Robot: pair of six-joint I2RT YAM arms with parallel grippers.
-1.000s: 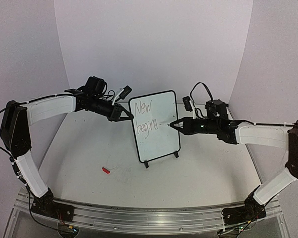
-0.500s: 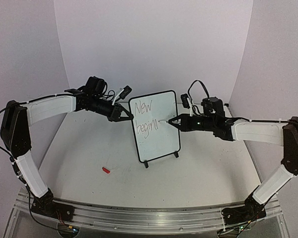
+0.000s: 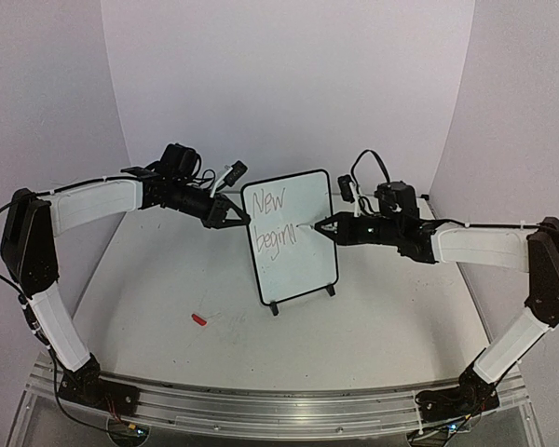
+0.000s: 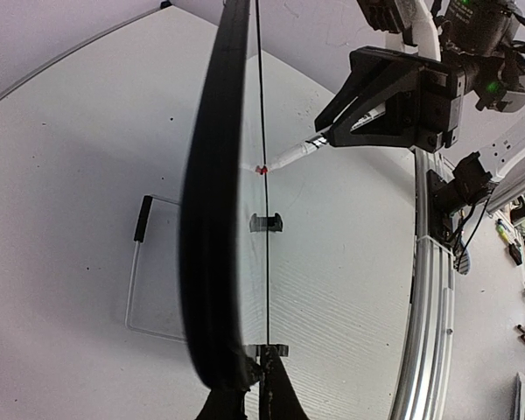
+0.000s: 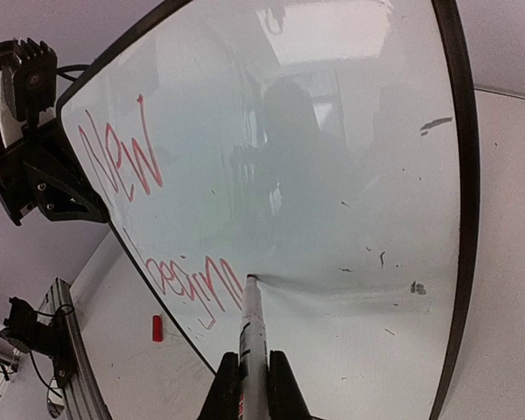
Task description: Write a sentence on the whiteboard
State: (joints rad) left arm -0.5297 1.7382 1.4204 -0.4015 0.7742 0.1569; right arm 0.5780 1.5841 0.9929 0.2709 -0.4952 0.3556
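So the board (image 3: pixel 307 200) read "New beginn" in red, last letters hard to make out. The right gripper (image 5: pixel 249 366) clenched a marker (image 5: pixel 252 315); the left gripper (image 3: pixel 238 219) pinched the board's 10 o'clock edge.

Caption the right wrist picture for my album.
Right gripper holds a thin white marker to the black-framed whiteboard beside red handwritten lettering.

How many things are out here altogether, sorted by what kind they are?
2 robot arms: left arm, right arm
1 whiteboard
1 marker
1 small red piece
Total: 5
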